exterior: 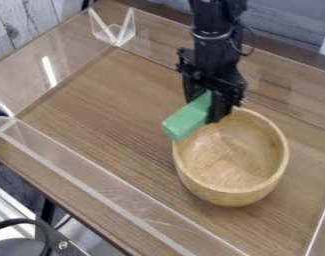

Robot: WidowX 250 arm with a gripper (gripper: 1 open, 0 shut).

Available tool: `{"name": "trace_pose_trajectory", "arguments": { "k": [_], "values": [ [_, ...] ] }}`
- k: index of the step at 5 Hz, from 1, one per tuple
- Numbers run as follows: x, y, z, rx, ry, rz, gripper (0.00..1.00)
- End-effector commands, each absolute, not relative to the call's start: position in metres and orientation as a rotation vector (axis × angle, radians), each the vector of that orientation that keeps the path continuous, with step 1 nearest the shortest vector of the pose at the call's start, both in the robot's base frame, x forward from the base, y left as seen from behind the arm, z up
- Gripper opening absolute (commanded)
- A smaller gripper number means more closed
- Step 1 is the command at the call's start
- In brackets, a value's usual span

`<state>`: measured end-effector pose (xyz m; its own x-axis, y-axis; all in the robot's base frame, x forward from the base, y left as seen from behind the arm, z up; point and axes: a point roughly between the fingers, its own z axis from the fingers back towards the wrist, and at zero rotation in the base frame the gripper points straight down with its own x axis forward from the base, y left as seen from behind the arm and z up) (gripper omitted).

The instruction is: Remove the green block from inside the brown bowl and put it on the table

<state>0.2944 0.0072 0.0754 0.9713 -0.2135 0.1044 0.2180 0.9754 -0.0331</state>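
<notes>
My black gripper (212, 103) points straight down and is shut on the upper end of the green block (188, 121). The block hangs tilted, its lower end reaching down to the left, just outside the left rim of the brown bowl (232, 155). The light wooden bowl sits right of centre on the brown wood-grain table (98, 100), and its inside shows nothing in it. Whether the block's lower end touches the table I cannot tell.
Low clear acrylic walls (71, 165) edge the table at the front left and at the back. A clear acrylic corner piece (111, 27) stands at the far left. A black cable (31, 240) lies below the front edge.
</notes>
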Motion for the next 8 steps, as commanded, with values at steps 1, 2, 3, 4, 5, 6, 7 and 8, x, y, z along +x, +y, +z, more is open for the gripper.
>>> {"name": "trace_pose_trajectory", "arguments": {
  "k": [1,2,3,4,5,6,7,8],
  "values": [
    [0.304,0.04,0.091,-0.016,-0.168,-0.219,0.0],
    [0.308,0.081,0.084,0.006,-0.177,-0.14,0.0],
    [0.315,0.096,0.076,0.016,-0.186,-0.089,0.0],
    [0.317,0.107,0.077,0.011,-0.188,-0.081,0.0],
    [0.322,0.119,0.078,0.005,-0.191,-0.076,0.0],
    [0.33,0.122,0.063,-0.022,-0.195,-0.091,0.0],
    [0.333,0.121,0.053,-0.049,-0.202,-0.11,0.0],
    [0.334,0.118,0.048,-0.072,-0.21,-0.124,0.0]
  ]
}}
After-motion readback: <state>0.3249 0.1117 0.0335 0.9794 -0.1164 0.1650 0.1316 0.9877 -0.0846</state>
